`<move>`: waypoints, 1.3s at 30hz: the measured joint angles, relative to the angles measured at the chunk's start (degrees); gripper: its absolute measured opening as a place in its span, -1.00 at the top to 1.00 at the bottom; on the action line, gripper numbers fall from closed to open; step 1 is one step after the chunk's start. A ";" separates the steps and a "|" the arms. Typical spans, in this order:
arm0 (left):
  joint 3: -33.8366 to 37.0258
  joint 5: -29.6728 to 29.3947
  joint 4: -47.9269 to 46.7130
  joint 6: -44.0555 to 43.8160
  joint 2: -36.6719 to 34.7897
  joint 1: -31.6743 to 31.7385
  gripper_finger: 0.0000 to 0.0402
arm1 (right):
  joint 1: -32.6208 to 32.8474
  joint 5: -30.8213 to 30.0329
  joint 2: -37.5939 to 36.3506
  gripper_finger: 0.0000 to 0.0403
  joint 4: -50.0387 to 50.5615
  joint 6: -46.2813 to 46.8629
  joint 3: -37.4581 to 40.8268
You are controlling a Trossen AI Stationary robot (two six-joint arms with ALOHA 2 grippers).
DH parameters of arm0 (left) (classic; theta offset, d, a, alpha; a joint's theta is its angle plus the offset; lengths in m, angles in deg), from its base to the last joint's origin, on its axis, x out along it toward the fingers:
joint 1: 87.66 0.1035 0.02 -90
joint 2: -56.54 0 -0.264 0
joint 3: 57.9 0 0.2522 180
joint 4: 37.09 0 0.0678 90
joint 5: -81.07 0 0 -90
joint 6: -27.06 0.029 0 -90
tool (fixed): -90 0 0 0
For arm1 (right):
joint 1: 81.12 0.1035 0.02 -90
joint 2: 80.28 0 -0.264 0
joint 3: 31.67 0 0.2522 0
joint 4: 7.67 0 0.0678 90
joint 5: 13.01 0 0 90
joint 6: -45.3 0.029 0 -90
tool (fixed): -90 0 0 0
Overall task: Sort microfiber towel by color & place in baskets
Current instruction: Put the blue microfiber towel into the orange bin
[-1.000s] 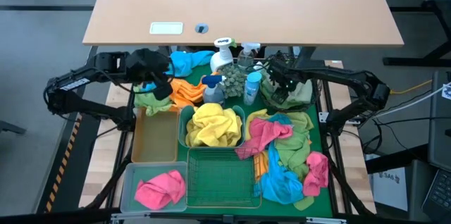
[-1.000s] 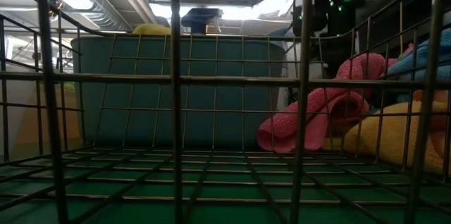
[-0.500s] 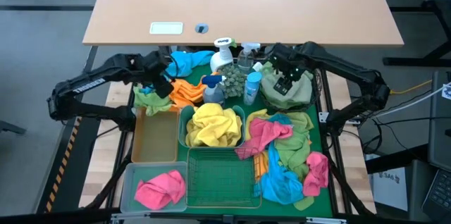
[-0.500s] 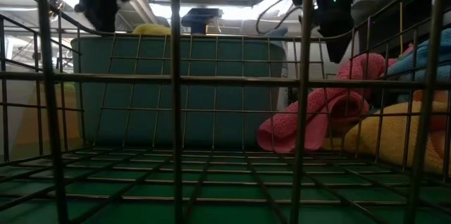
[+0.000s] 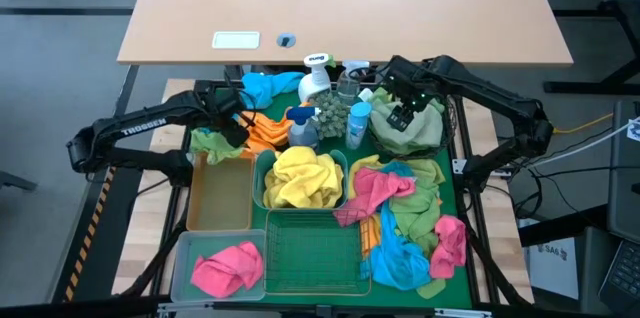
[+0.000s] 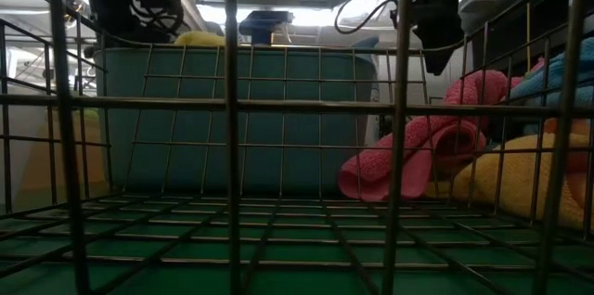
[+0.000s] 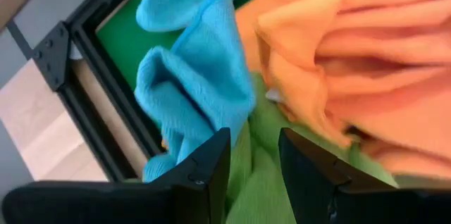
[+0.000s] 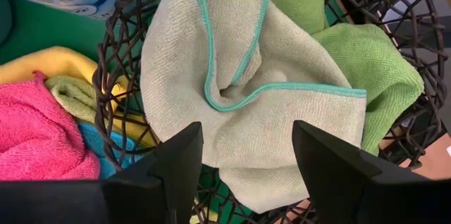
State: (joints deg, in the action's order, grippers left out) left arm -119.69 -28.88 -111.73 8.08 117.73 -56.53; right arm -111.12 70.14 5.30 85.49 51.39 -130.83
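Note:
My left gripper (image 5: 232,123) hovers at the far left of the table over a heap of green (image 7: 264,182), orange (image 7: 338,48) and blue (image 7: 197,76) towels. It is open by a narrow gap (image 7: 254,160), with the green towel showing between its fingers. My right gripper (image 5: 403,113) is open (image 8: 246,157) above the round black wire-mesh basket (image 8: 120,76), which holds a pale grey-green towel with teal edging (image 8: 246,69) and a green one (image 8: 366,62). The teal tub (image 5: 262,173) holds a yellow towel, and the clear bin (image 5: 185,253) a pink one. The tan tray (image 5: 220,198) and green wire basket (image 5: 315,248) show no towels. My left gripper's fingers (image 7: 204,171) stand close over the green towel (image 7: 264,182), pointing down at it; I cannot tell whether they touch it.
Spray bottles (image 5: 318,76) and a studded ball stand between the two grippers at the far edge. A loose pile of pink, green, blue and yellow towels (image 5: 405,213) lies on the right half of the green mat. The low view looks through the green wire basket's bars (image 6: 232,128).
My left gripper has moved down and toward the table's near side, closing in on the green, orange and blue heap. My right gripper has risen a little from the black basket, toward the far edge; the pale towel stays in the basket.

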 joint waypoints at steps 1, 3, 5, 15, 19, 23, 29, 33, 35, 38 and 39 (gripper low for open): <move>0.67 -0.60 0.94 0.02 0.00 0.00 0.42 | 0.00 0.02 0.02 -0.10 0.02 0.00 0.00; 1.75 -2.37 2.23 0.33 0.00 0.00 0.42 | 0.00 0.02 0.02 -0.10 0.00 0.00 0.00; 2.56 -3.90 3.07 1.95 0.00 0.00 0.42 | 0.00 0.02 0.00 -0.10 0.00 0.00 0.00; 6.30 -5.28 8.90 3.02 0.84 0.15 0.30 | 0.00 0.06 0.01 -0.10 0.00 -0.03 0.00; 6.29 -6.34 9.93 3.06 1.82 0.16 0.25 | 0.00 0.04 0.02 -0.10 0.01 -0.31 -0.02; 6.27 -6.44 10.78 3.06 2.98 0.16 0.27 | 0.00 0.04 0.00 -0.10 0.02 -0.33 -0.02; 6.23 -6.42 10.67 3.03 5.12 0.16 0.52 | 0.00 0.04 0.02 -0.10 0.09 -0.39 -0.02; 6.21 -6.42 10.65 3.06 5.49 0.16 0.78 | 0.00 0.04 0.01 -0.10 0.09 -0.42 -0.02; 6.21 -6.42 10.65 3.04 5.49 0.16 0.92 | 0.00 0.04 0.02 -0.10 0.09 -0.42 -0.02; 6.20 -6.27 10.58 3.06 5.14 0.16 0.96 | 0.00 0.04 0.02 -0.10 0.09 -0.42 -0.02; 6.09 -6.13 10.48 3.06 5.00 0.14 0.97 | 0.00 0.04 0.02 -0.10 0.09 -0.42 -0.02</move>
State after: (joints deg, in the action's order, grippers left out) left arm -113.60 -35.01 -101.25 11.14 122.73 -56.39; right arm -111.12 70.18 5.32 85.57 50.98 -130.86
